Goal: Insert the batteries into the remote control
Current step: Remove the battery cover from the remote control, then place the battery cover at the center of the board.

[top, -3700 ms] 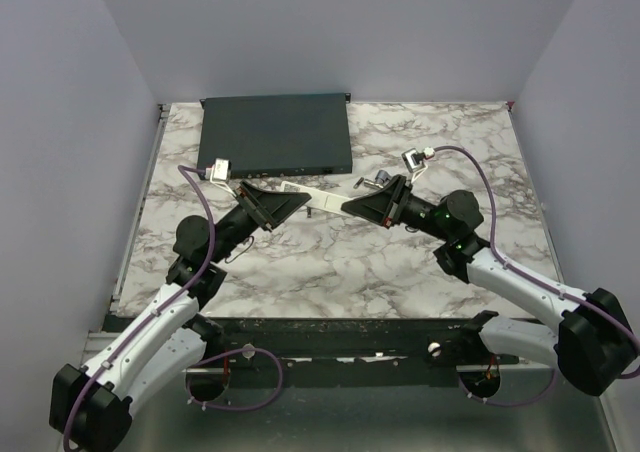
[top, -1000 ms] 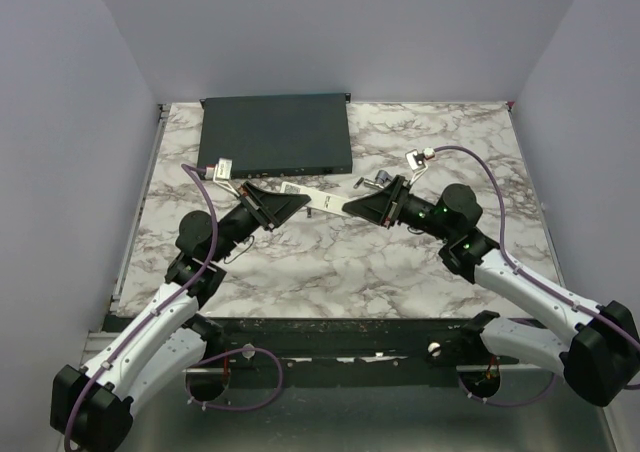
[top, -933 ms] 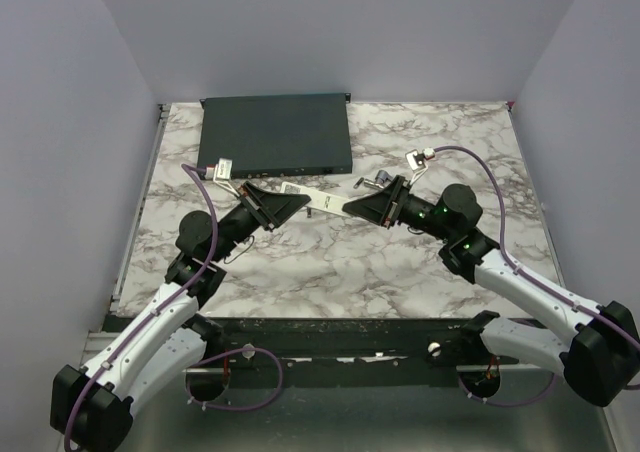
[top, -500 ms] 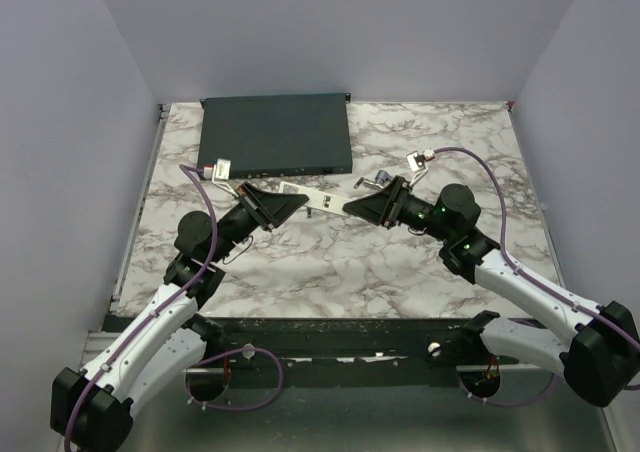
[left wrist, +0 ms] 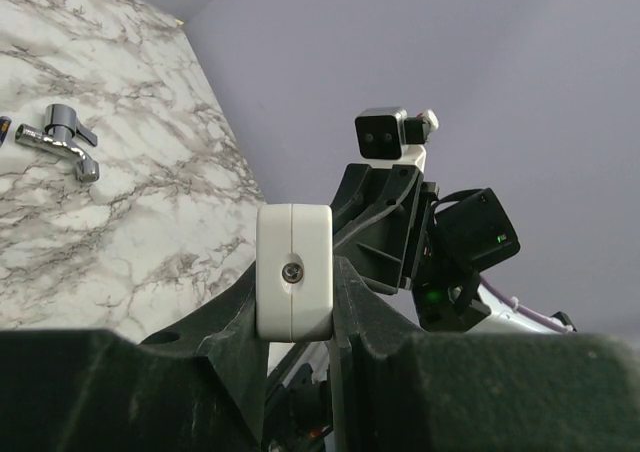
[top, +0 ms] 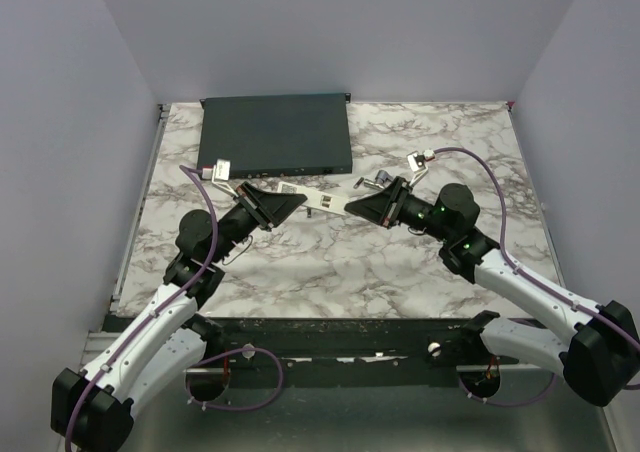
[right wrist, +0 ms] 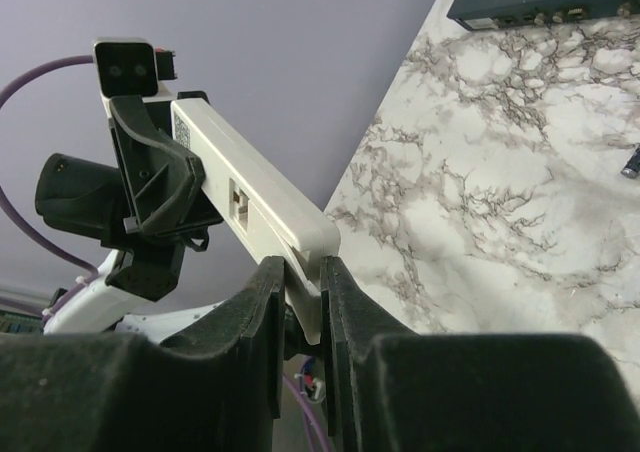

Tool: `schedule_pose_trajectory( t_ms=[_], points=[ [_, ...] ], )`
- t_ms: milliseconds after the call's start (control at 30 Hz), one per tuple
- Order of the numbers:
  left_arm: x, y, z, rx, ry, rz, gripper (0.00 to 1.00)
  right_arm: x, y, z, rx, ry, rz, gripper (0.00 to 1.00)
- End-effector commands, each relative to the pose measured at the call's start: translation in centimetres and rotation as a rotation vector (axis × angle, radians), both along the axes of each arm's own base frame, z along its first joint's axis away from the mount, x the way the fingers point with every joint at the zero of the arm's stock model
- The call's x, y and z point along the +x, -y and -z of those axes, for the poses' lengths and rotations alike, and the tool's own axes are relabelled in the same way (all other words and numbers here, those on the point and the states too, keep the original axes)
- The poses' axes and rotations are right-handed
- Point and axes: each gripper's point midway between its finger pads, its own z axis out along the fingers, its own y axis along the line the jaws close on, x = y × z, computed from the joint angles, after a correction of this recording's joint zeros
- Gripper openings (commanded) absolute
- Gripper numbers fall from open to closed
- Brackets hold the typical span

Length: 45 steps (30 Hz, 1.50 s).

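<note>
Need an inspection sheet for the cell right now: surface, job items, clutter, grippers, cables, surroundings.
Surface: marble table, no damage seen.
Job's things: remote control held between both grippers; batteries not clearly seen.
Clutter: dark-grey box at the far edge; chrome fitting lying on the table.
Grippers: left gripper shut on one end of the remote control; right gripper pinching the other end.
Cables: purple cables run along both arms.
Surroundings: lavender walls; nothing else seen.

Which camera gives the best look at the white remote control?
The right wrist view: the remote control runs lengthwise from the left pincer to the right pincer, one long side visible. The left wrist view shows only its end face. The top view shows a small white strip between both pincers.
</note>
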Motion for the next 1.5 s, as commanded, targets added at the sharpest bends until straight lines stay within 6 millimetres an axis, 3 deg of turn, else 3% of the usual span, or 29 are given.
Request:
schedule_pose_trajectory(
  t_ms=[0, 100, 633, 967, 1267, 1467],
  points=[
    [-3.1, -0.3, -7.5, -0.138, 0.199, 0.073, 0.0, 1.1, 1.0, 4.7, -0.123, -0.094, 0.076, 0.1],
    [-2.9, -0.3, -7.3, -0.123, 0.197, 0.06, 0.0, 1.1, 1.2, 4.7, -0.121, -0.091, 0.081, 0.04],
    [-0.3, -1.1, -3.9, 0.007, 0.08, -0.07, 0.0, 0.5, 1.7, 3.1, -0.069, -0.053, 0.094, 0.01],
    [0.9, -1.3, -1.9, 0.065, 0.025, -0.111, 0.0, -0.2, 2.7, -0.1, 0.027, 0.047, 0.13, 0.01],
    [1.9, -2.7, 0.5, 0.152, -0.045, -0.207, 0.0, 0.5, 4.0, -0.4, -0.008, 0.063, 0.217, 0.01],
    [2.0, -3.4, 1.8, 0.19, -0.08, -0.242, 0.0, 1.4, 5.0, 0.8, -0.074, 0.026, 0.289, 0.01]
  ],
)
